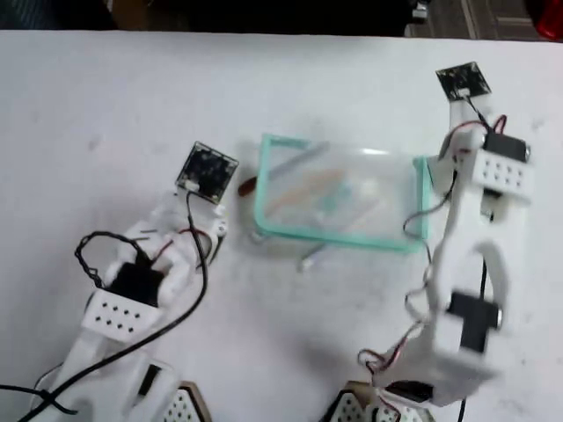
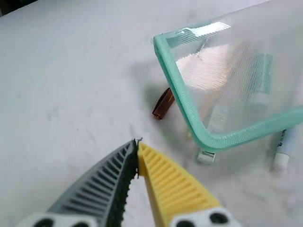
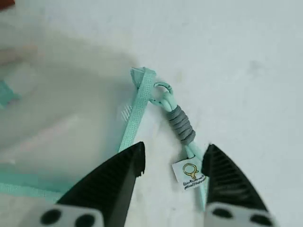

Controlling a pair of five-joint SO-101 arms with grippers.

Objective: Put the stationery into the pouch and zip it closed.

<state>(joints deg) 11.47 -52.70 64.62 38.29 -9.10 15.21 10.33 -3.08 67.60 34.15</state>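
Note:
A clear pouch (image 1: 339, 198) with a mint-green edge lies flat in the middle of the table, with several pens showing through it. A small brown piece (image 2: 162, 104) rests on the table just off the pouch's corner (image 2: 163, 42). One white pen end (image 2: 206, 155) pokes from beneath the pouch. My left gripper (image 2: 138, 147) is shut, its grey and yellow tips touching, a short way from the brown piece. My right gripper (image 3: 173, 158) is open at the pouch's other end, its black fingers either side of the grey-wrapped zipper pull cord (image 3: 182, 125) and its tag (image 3: 188, 174).
White tabletop (image 1: 106, 105) runs wide to the left and behind the pouch. Both arms' bodies and cables (image 1: 97, 255) occupy the near side. A second white pen tip (image 2: 282, 158) lies beside the pouch's long edge.

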